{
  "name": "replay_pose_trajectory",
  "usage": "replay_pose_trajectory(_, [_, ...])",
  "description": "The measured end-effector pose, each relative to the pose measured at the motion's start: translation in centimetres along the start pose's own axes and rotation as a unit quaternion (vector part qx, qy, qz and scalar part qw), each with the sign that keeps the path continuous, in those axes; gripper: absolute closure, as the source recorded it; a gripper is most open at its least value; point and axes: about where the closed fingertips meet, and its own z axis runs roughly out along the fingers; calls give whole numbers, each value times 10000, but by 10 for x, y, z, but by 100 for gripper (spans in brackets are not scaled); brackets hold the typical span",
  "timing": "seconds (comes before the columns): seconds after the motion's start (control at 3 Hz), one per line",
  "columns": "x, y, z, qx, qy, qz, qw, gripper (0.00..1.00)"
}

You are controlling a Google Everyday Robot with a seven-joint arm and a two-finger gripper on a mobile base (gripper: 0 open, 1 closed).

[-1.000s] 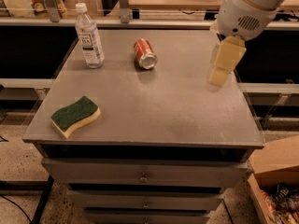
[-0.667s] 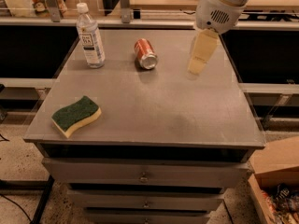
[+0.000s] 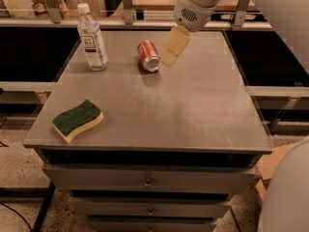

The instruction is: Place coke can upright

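The coke can [image 3: 148,55], red with silver ends, lies on its side on the grey table top [image 3: 193,110], near the back centre. My gripper [image 3: 173,47], with cream-coloured fingers under a white wrist, hangs just to the right of the can, well above the table. Nothing is held in it.
A clear water bottle [image 3: 91,38] with a white cap stands at the back left. A green and yellow sponge [image 3: 77,120] lies at the front left. The table has drawers below. Rails and shelving run behind the back edge.
My gripper has moved left across the back of the table, from the right side to right beside the can. The can, bottle and sponge have not moved.
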Motion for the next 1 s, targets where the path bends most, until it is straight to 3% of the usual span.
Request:
replay_pose_trajectory(0.33, [-15, -8, 16, 165, -70, 748, 9970, 0])
replay_pose_trajectory(0.67, [-17, -8, 17, 162, -86, 1012, 9947, 0])
replay_pose_trajectory(1.0, [-17, -8, 17, 162, -86, 1012, 9947, 0])
